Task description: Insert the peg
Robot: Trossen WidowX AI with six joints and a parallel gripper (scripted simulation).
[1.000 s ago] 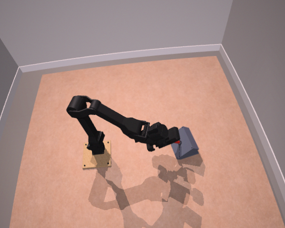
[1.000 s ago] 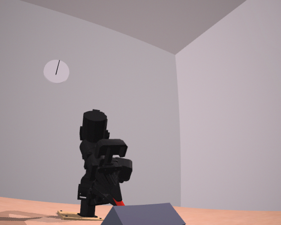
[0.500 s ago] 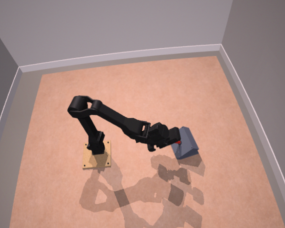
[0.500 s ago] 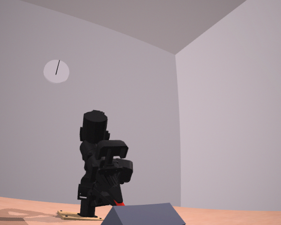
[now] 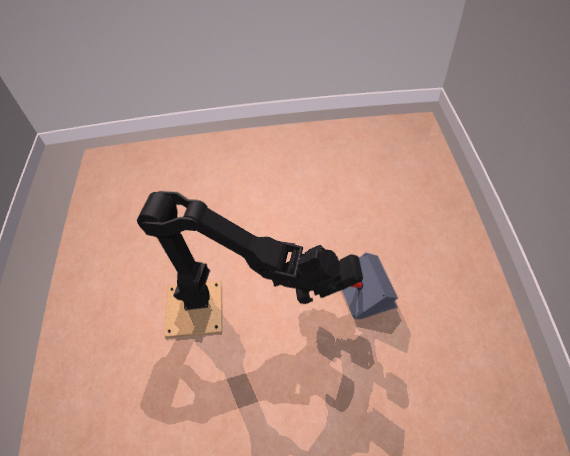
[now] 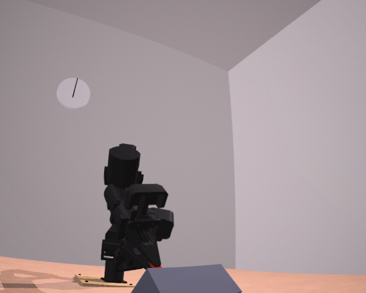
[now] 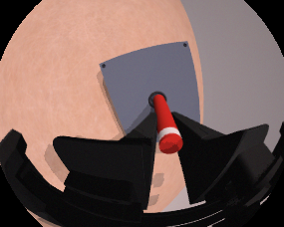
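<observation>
One white band rings the round red peg (image 5: pixel 359 285) (image 6: pixel 159 266) (image 7: pixel 166 119)! It's between the gripper (image 5: pixel 355 286) (image 6: pixel 155 266) (image 7: pixel 163 116)'s fingers, nearly closed, gripping it firmly.

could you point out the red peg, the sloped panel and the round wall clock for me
Red peg (image 7: pixel 164 115) (image 5: pixel 359 285): wrist and top views, on its red side.
Sloped panel (image 7: pixel 132 80) (image 5: pixel 376 280) (image 6: pixel 190 279): wrist, top, exterior views, bare surface.
Round wall clock (image 6: pixel 66 93): exterior view, pale face.
</observation>
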